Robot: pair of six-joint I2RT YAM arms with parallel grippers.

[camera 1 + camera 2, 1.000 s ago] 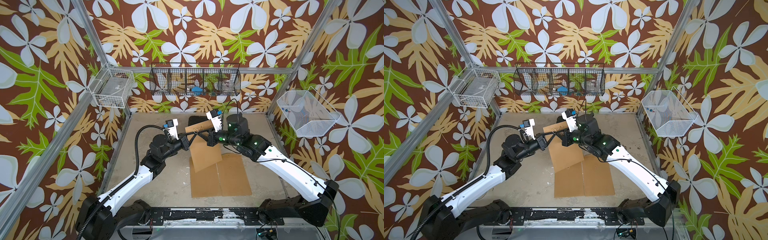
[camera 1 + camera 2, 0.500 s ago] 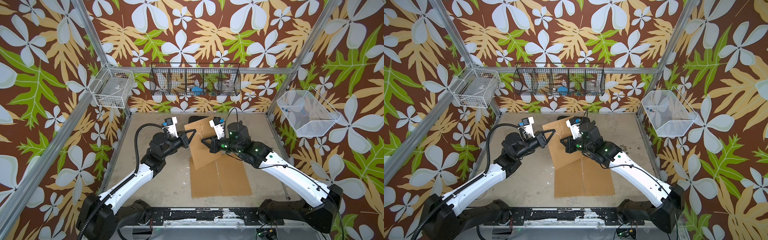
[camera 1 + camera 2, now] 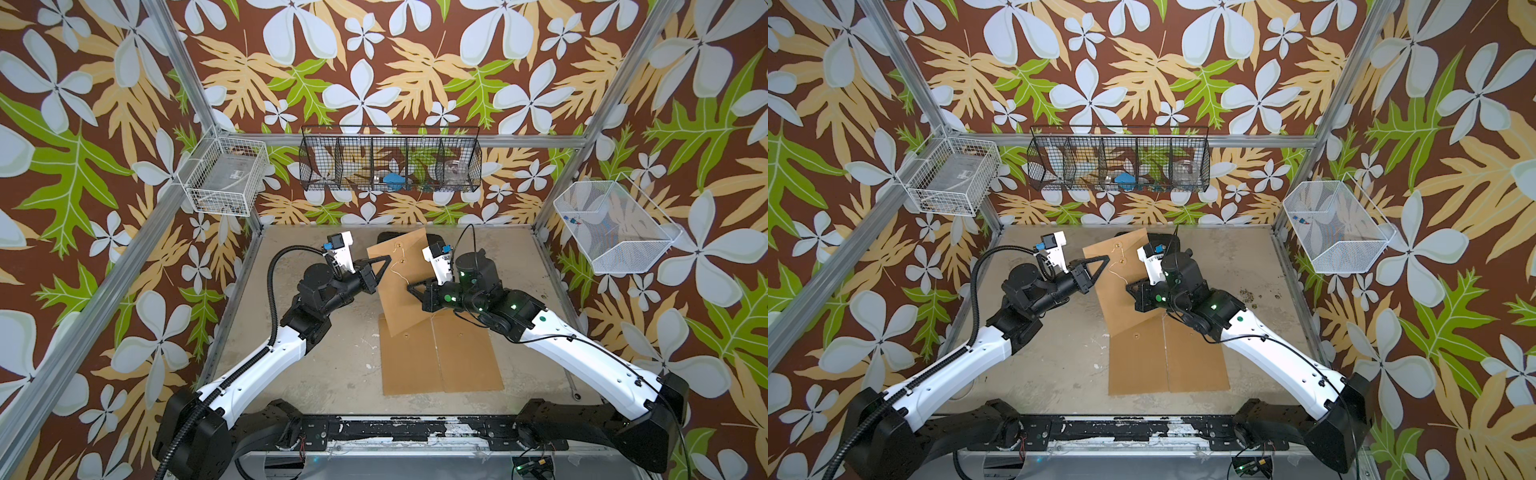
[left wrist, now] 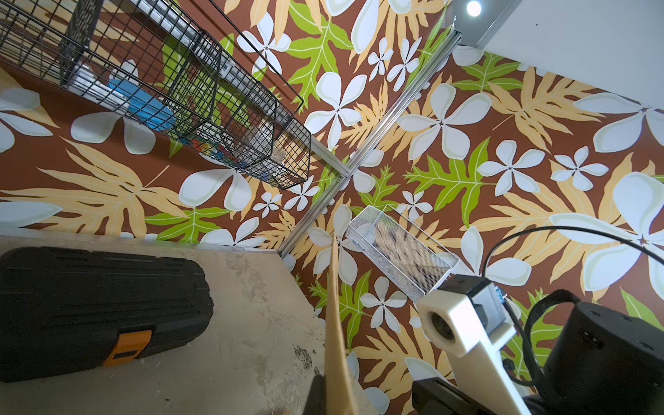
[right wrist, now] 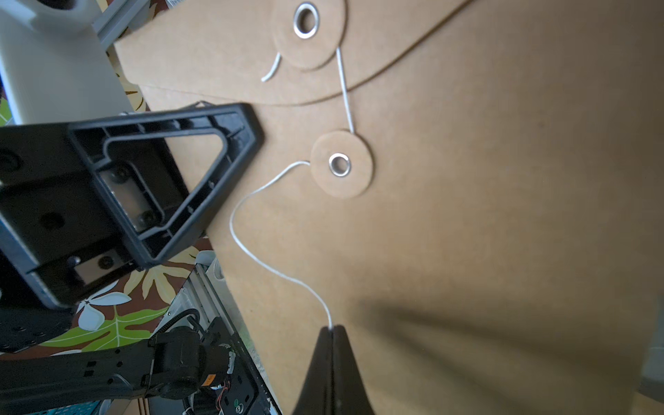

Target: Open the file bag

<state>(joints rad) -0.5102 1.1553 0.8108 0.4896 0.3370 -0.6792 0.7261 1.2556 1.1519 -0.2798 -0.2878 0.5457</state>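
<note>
The file bag (image 3: 401, 299) is a brown kraft envelope held tilted up off the table, seen in both top views (image 3: 1121, 303). My left gripper (image 3: 388, 259) is shut on its left edge, which shows edge-on in the left wrist view (image 4: 336, 323). My right gripper (image 5: 332, 328) is shut on the white string (image 5: 251, 258). The slack string runs from the flap's disc (image 5: 309, 32) round the lower disc (image 5: 341, 165) to my jaws. The flap lies shut against the bag.
Two flat brown sheets (image 3: 440, 357) lie on the table under the bag's lower corner. A black tool case (image 4: 90, 305) sits at the back. A black wire basket (image 3: 390, 160), a white basket (image 3: 224, 178) and a mesh bin (image 3: 615, 226) hang on the walls.
The bag has swung up so its buttoned face shows from above. My right gripper has moved forward and down from the top edge, drawing string out. The left gripper shifted slightly.
</note>
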